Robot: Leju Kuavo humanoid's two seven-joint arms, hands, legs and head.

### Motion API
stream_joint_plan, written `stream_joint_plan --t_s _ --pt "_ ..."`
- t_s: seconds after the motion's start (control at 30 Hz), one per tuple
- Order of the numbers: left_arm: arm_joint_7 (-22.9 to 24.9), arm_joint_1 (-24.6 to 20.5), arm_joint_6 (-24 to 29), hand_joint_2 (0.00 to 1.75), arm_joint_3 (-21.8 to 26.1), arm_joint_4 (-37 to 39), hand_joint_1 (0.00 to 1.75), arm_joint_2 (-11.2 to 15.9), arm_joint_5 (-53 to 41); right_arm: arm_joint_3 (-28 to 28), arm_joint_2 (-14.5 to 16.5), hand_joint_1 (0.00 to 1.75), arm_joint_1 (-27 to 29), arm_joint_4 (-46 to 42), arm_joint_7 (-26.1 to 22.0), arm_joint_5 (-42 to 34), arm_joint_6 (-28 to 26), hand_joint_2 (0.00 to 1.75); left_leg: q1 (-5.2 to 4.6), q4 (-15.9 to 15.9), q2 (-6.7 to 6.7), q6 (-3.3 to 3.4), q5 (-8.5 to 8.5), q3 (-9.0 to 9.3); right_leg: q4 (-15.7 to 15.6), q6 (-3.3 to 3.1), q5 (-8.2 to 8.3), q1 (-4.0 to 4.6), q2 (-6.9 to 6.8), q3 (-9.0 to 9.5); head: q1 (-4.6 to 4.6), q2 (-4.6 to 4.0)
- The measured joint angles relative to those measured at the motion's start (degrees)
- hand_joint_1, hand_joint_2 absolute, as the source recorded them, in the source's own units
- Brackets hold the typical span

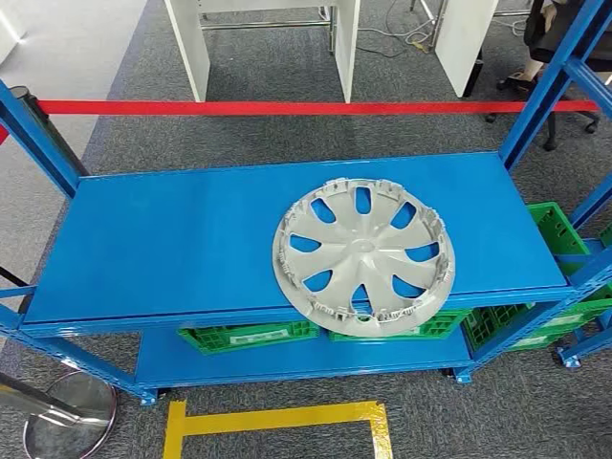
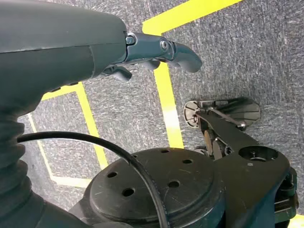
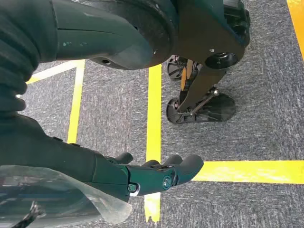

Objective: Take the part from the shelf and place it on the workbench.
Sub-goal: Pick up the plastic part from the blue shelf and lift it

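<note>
The wheel cover [image 1: 363, 256] is lying on the blue shelf [image 1: 181, 239], well apart from my left hand [image 2: 154, 54] and right hand [image 3: 154, 175], both hanging empty with fingers loosely extended.

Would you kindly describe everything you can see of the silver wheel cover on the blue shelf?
The wheel cover is a round, silver-grey disc that looks like plastic, with curved spokes, teardrop openings showing blue through them, and small clips around its rim. It lies flat on the top board of the blue shelf, towards the right, its near edge overhanging the front lip above the green crates. No robot hand touches it.
</note>
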Motion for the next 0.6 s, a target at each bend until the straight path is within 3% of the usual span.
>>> stream_joint_plan --t_s 0.3,0.43,0.6 --pt "-0.03 -0.22 0.15 1.75 -0.62 0.02 0.0 0.0 0.71 1.23 -0.7 0.0 -0.59 -0.78 -0.26 0.0 -0.01 1.75 0.0 0.0 0.0 0.0 0.0 -0.05 0.0 0.0 0.01 0.0 0.01 0.1 0.0 0.0" --pt "-0.5 -1.16 1.05 0.0 -3.17 0.02 0.0 0.0 3.82 5.44 -2.39 0.0 -2.98 -3.55 -1.61 0.09 -0.02 1.75 0.0 0.01 0.02 0.02 0.04 0.09 0.0 0.03 0.06 0.0 -0.01 0.14 0.02 0.0" --pt "-1.54 -2.34 2.26 0.0 -6.7 0.02 0.0 0.0 8.17 10.86 -3.92 0.0 -5.79 -7.5 -3.67 0.64 0.48 1.75 0.0 0.06 0.02 0.04 0.13 0.17 0.0 0.06 0.15 -0.01 -0.02 0.21 0.01 0.0"
